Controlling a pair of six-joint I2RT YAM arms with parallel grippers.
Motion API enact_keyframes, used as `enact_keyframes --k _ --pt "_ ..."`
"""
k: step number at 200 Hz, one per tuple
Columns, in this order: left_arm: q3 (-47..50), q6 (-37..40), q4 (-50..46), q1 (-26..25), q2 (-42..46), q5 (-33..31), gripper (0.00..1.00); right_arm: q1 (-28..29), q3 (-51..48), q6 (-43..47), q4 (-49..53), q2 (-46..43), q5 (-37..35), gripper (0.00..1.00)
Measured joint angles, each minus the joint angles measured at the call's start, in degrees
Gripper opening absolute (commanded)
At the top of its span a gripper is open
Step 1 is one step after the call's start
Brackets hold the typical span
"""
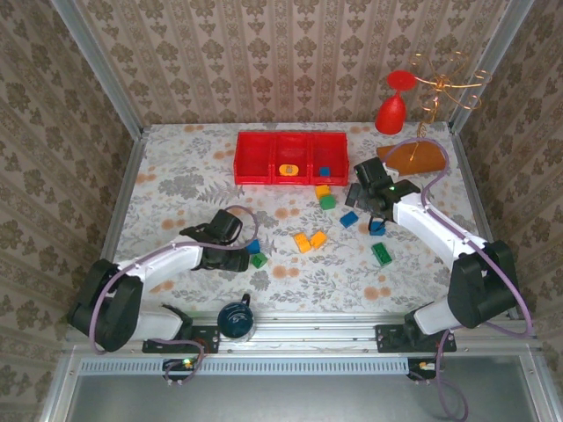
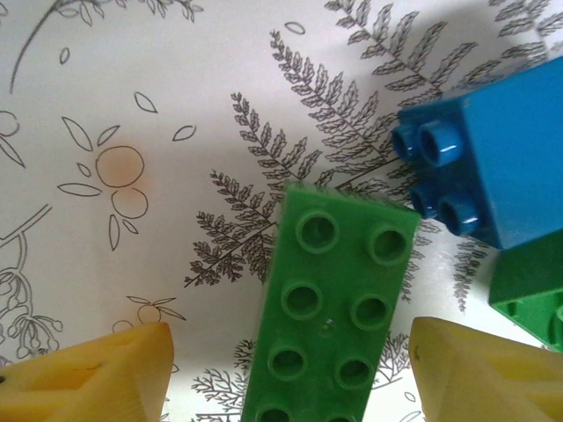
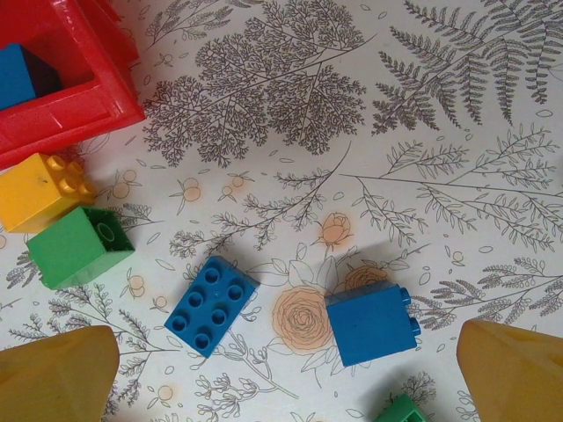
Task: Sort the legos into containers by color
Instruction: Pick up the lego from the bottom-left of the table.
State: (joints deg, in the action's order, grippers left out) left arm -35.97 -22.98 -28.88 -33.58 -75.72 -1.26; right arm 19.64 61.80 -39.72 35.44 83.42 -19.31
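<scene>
Left gripper [image 2: 295,387]: jaws apart, straddling the long green studded plastic brick [image 2: 330,308] so its long sides face the pads; not clamped.
Right gripper [image 3: 281,352]: spread wide, nothing held, poised over the blue plastic cube brick [image 3: 374,323].
Red three-compartment plastic tray [image 1: 264,180]: far centre of the table.
Tray contents: middle cell, one orange-yellow brick [image 1: 286,165]; right cell, one blue brick [image 1: 325,172]; left cell looks empty.
Loose legos [image 1: 310,240]: on the floral table surface [image 1: 176,176], between tray and arms.
</scene>
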Motion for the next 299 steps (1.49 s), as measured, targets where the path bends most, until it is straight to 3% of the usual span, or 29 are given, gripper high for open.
enact_keyframes --k 59,145,215,299 --pt "-0.1 -1.3 0.4 0.3 -2.5 -2.2 0.66 0.0 0.0 0.0 -0.1 0.0 0.0 1.0" --pt "-1.7 -2.8 -0.1 0.3 -4.2 -3.3 0.36 0.0 0.0 0.0 -0.1 0.0 0.0 1.0" --pt "-1.7 -2.8 0.0 0.6 -3.7 -3.5 0.27 0.0 0.0 0.0 -0.2 0.0 0.0 1.0" --pt "-5.0 -2.3 4.9 3.3 -1.5 -5.6 0.24 0.0 -0.5 -0.6 -1.4 -0.2 0.0 1.0"
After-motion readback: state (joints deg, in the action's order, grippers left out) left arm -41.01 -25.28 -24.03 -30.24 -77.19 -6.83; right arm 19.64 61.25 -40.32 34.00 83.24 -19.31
